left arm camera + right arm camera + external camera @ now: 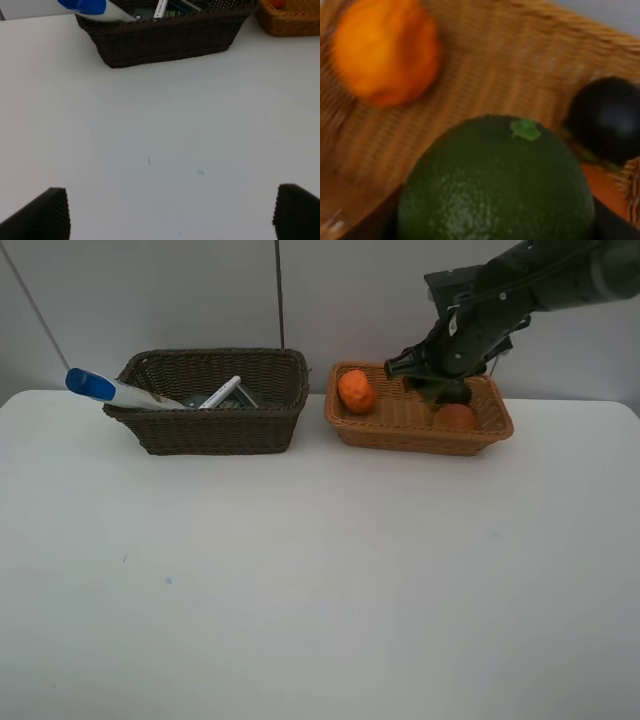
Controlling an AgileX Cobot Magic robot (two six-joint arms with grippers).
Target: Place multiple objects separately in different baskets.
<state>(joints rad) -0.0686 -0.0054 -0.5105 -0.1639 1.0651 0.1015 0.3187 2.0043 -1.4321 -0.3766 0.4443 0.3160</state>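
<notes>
exterior high: the dark brown basket (pixel 215 400) already holds the white blue-capped tube (pixel 110 390) and the pink-capped white marker (pixel 221 392). the tube's long axis lies nearly level, its blue cap poking out over the basket's end wall farthest from the light orange-tan basket (pixel 415 422); the marker lies tilted, one end raised toward the back wall. in the tan basket sit the bumpy orange (pixel 356 391) near the end next to the dark basket, and the peach (pixel 456 417) toward the far end. the right claw (pixel 440 390) hangs above the tan basket. the surface (pixel 320 580) shows no loose objects, so the sorting looks nearly finished.

left wrist: the left claw (pixel 170 215) stands wide and empty over bare surface, well short of the dark basket.

right wrist: the green lime (pixel 495 182) fills the view, its stem nub up, close under the camera beside the dark round fruit (pixel 607 120); the right claw reads as closed tight, yet whether it grips the lime i cannot tell. releasing and withdrawing seems all that remains.
</notes>
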